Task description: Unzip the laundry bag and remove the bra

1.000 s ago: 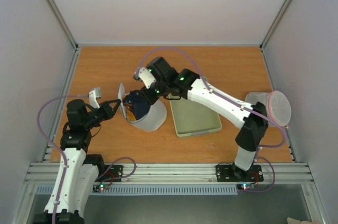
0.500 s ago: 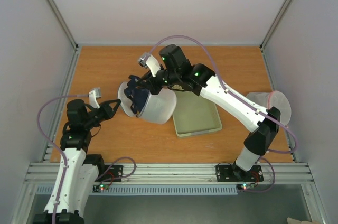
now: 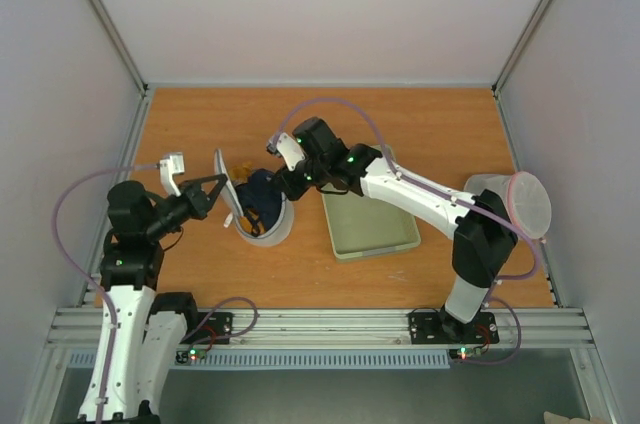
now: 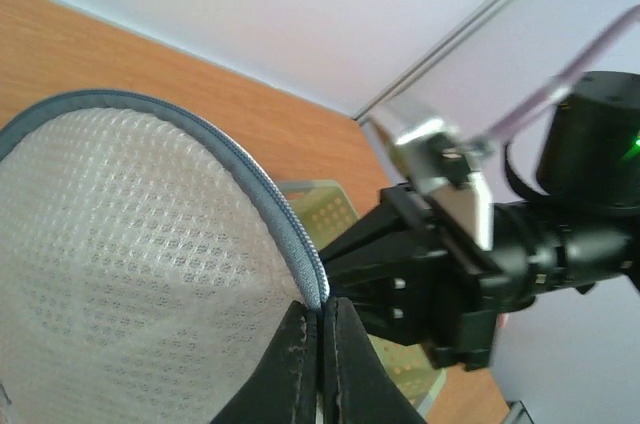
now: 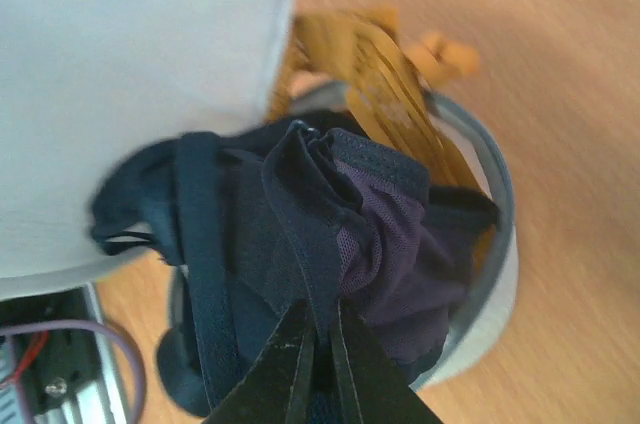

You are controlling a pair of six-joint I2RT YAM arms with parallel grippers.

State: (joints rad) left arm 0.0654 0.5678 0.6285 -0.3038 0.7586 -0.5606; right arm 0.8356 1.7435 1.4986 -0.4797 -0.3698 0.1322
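One laundry bag (image 3: pixel 274 228), open mouth tilted leftward, bra (image 3: pixel 258 190) bunched inside

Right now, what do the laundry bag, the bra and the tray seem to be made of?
The laundry bag: white textile mesh, probably synthetic; the diamond-hole weave shows, with a grey zip band at its rim.
The bra: soft fabric, dark navy with a sheer netted panel and mustard parts; it folds and creases.
The tray: probably plastic, pale green, smooth, with a moulded rim.
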